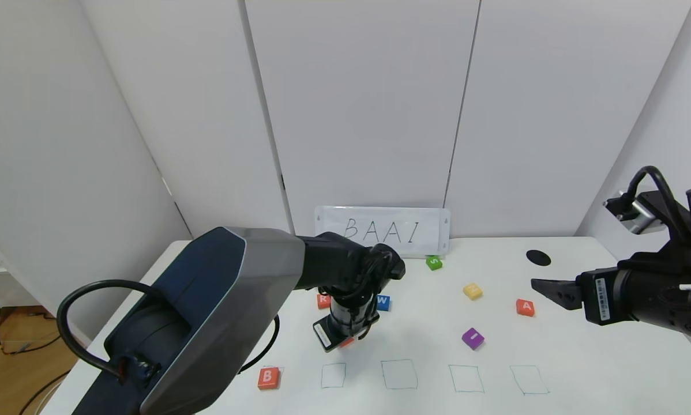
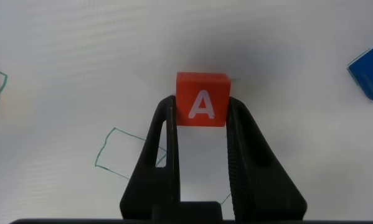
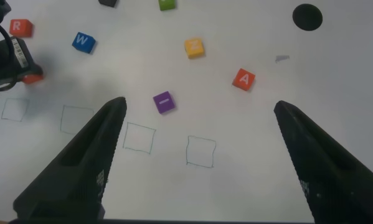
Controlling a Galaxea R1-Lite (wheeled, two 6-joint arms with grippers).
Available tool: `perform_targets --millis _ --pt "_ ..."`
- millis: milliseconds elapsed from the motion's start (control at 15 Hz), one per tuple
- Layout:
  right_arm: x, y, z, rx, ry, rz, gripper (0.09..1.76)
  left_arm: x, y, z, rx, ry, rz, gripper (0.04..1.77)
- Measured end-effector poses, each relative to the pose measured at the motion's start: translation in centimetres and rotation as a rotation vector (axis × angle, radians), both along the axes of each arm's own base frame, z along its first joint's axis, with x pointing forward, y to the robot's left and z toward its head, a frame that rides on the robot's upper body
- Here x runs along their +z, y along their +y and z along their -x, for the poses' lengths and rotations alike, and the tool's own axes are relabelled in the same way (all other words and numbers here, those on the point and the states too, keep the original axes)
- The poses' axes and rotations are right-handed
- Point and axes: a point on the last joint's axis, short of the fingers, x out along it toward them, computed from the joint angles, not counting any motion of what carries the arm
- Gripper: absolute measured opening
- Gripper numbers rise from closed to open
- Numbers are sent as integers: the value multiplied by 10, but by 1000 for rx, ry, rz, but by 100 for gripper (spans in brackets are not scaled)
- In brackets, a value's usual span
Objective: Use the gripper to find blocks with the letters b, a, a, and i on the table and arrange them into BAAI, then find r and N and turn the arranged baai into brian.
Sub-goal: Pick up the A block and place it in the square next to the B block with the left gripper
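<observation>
My left gripper [image 2: 202, 109] is shut on an orange-red A block [image 2: 202, 99], held between both fingers just over the white table [image 1: 582, 357], behind the second outlined square [image 1: 333, 375]. In the head view that gripper [image 1: 345, 340] points down at the table's middle. The B block [image 1: 269, 377] lies on the first square at the front left. Another A block [image 1: 525, 307] and the purple I block [image 1: 473, 338] lie to the right. R [image 1: 323, 300] sits behind my left gripper. I can read no N. My right gripper [image 3: 198, 109] hovers open at the right, empty.
A blue W block [image 1: 383, 302], a yellow block [image 1: 472, 290] and a green block [image 1: 434, 263] lie further back. A sign reading BAAI [image 1: 382, 230] stands at the wall. A black disc [image 1: 538, 257] lies back right. Three more outlined squares run along the front.
</observation>
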Motion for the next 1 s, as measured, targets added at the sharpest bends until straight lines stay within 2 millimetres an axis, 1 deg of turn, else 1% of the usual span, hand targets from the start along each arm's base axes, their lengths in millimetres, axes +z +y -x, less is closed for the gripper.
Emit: perform_targets --millis 267,400,533,800,1000 --pt "0 0 1 1 -2 0 171 1 0 0 -1 -2 -3 50" --pt "1 0 1 1 -4 0 171 4 1 0 -8 -5 -1 50" --pt "2 0 2 1 -6 -1 171 13 2 1 -21 -21 -2 50" --pt "3 0 4 8 -8 -3 171 38 6 6 -108 -44 -16 50" --pt "3 1 4 10 -11 -4 171 47 12 14 -183 -30 -37 50"
